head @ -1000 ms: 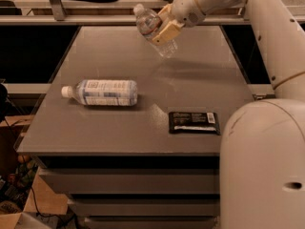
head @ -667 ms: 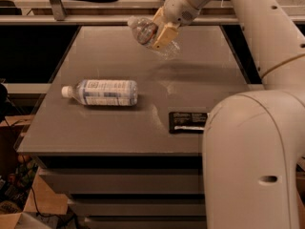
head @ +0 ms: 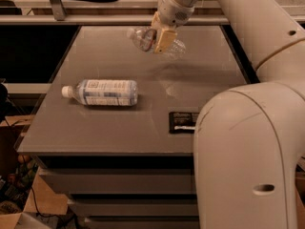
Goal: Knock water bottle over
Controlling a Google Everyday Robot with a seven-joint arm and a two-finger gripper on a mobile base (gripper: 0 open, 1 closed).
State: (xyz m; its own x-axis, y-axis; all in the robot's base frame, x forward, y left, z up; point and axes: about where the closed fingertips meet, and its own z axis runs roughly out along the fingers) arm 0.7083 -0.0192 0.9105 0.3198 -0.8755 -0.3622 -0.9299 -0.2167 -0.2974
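The water bottle [head: 180, 48] is a slim clear ribbed bottle with a red-marked label band. It is above the far middle of the grey table [head: 143, 123], tilted steeply, almost lying, with its capped end to the left. My gripper [head: 161, 38] reaches down from the top of the view and sits right against the bottle's middle, covering part of it. The bottle does not rest on the table but is held above it by the gripper.
A fatter bottle [head: 102, 92] with a large white-and-blue label lies on its side at the table's left, cap to the left. A flat black packet [head: 183, 122] lies at the front right. My arm's large white body [head: 248, 156] fills the right foreground.
The gripper has shifted slightly left and down. The water bottle has tipped further towards lying, its capped end swinging left.
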